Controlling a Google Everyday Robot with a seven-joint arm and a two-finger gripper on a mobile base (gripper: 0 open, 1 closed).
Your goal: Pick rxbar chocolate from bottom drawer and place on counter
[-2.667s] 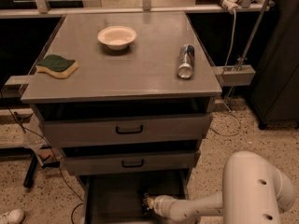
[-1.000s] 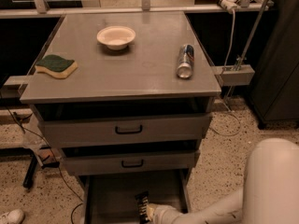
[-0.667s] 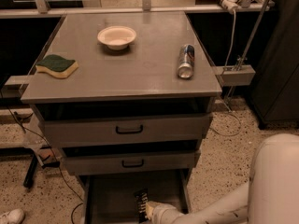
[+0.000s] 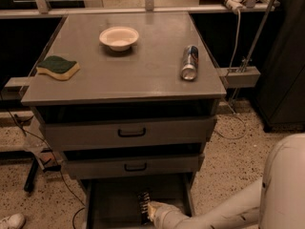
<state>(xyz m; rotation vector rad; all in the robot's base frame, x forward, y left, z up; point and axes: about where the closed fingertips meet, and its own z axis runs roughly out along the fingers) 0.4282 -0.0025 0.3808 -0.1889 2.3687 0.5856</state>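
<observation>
Gripper [image 4: 144, 208] sits in the open bottom drawer [image 4: 114, 202], grip unclear, beneath the grey counter [image 4: 143, 75], over speckled floor [image 4: 228, 156].

I see a smooth, cream-white arm [image 4: 224, 213] with a bulky, rounded casing. Its pale gripper [image 4: 147, 209] sits in the bottom drawer [image 4: 112, 199].

The bench [image 4: 143, 78] is matt grey metal, smooth; the can [image 4: 189, 62] gleams metallic; the sponge [image 4: 58, 67] looks rough-topped. Down in the grey metal bottom drawer [image 4: 112, 199], the gripper [image 4: 149, 210] is smooth pale plastic.
</observation>
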